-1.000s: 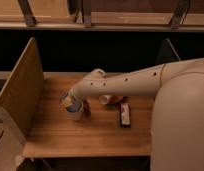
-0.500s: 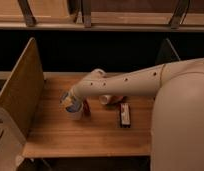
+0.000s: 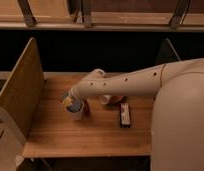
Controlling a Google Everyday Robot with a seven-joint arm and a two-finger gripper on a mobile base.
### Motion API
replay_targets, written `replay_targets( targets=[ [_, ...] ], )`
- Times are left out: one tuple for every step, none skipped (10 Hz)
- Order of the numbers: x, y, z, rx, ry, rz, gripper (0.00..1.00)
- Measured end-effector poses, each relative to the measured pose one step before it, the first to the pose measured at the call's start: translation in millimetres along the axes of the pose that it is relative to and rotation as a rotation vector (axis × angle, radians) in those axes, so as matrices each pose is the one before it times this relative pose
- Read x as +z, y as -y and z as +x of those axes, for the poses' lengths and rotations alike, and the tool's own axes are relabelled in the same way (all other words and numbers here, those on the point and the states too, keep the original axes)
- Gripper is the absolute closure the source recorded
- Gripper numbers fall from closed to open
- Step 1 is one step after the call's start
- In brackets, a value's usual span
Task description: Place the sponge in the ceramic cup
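The ceramic cup [image 3: 77,112] is a small white cup standing on the wooden table [image 3: 85,137], left of centre. The sponge [image 3: 68,101] cannot be made out. My gripper [image 3: 71,97] is at the end of the white arm [image 3: 125,85], which reaches in from the right. It is directly over the cup. The gripper's blue-grey and yellow fingers show at the arm's end.
A small dark red object [image 3: 87,106] stands just right of the cup. A cream cup with an orange-red plate [image 3: 109,100] lies under the arm. A black-and-white bar [image 3: 125,115] lies further right. A wooden side panel [image 3: 20,90] walls the left edge.
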Motion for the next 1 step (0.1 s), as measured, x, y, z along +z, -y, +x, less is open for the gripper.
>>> replay_targets(
  targets=[
    [-0.01,0.04,0.01,0.00007,0.00003,0.00004,0.2]
  ],
)
